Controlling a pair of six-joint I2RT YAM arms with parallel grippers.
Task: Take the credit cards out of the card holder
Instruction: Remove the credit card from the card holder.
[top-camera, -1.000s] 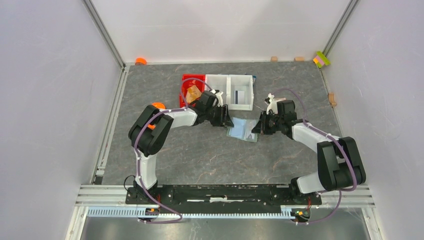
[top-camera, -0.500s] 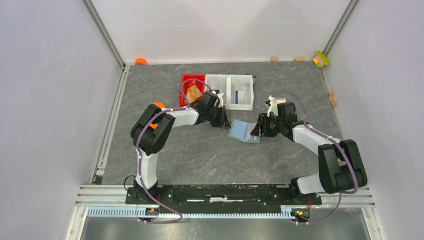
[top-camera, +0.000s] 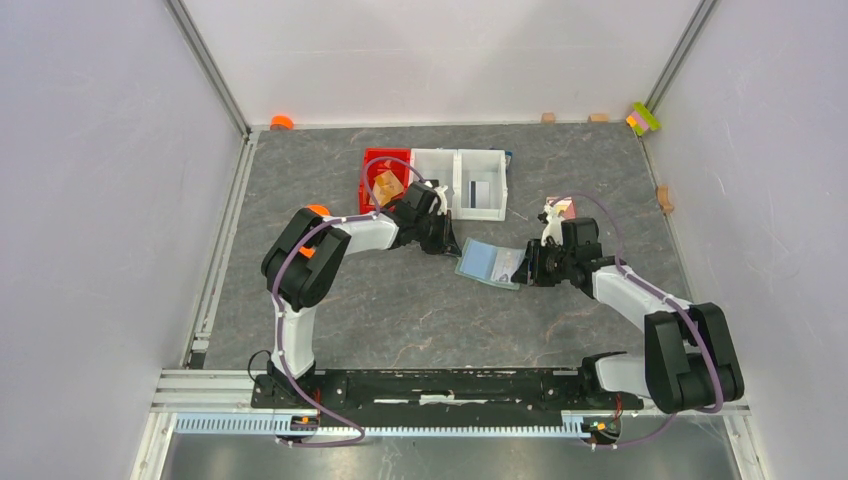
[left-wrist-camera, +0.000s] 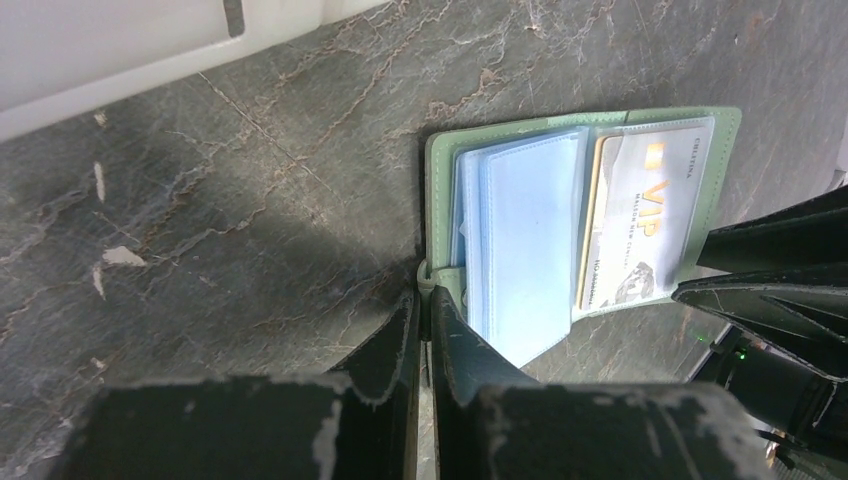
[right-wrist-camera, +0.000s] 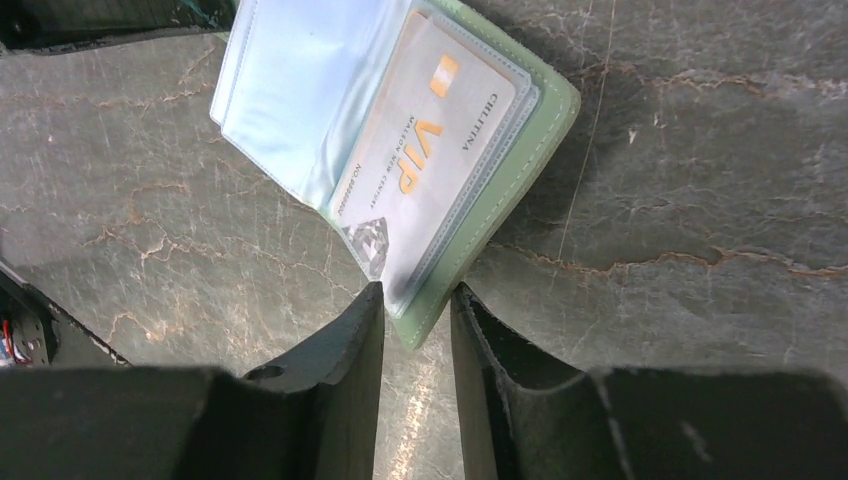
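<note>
The sage-green card holder (top-camera: 489, 264) lies open on the grey table between my grippers. It shows pale blue sleeves and a white and gold VIP credit card (right-wrist-camera: 430, 150) in its right pocket. My left gripper (top-camera: 447, 243) is shut on the small tab at the holder's left edge (left-wrist-camera: 423, 297). My right gripper (top-camera: 528, 268) is slightly open, and its fingers straddle the near corner of the holder (right-wrist-camera: 418, 295) where the card's end sits. The holder (left-wrist-camera: 725, 160) and card (left-wrist-camera: 645, 225) also show in the left wrist view. Other cards in the sleeves are hidden.
A red bin (top-camera: 372, 165) with an orange item and a white two-part bin (top-camera: 452, 157) stand just behind the holder; a card (top-camera: 481, 191) lies in the white bin. A pink item (top-camera: 565, 204) lies behind my right gripper. Small blocks (top-camera: 644, 118) sit at the back right.
The holder has turned slightly and now lies tilted. My right gripper has drawn back to the right and nearer, to the holder's corner. My left gripper has closed at the left edge.
</note>
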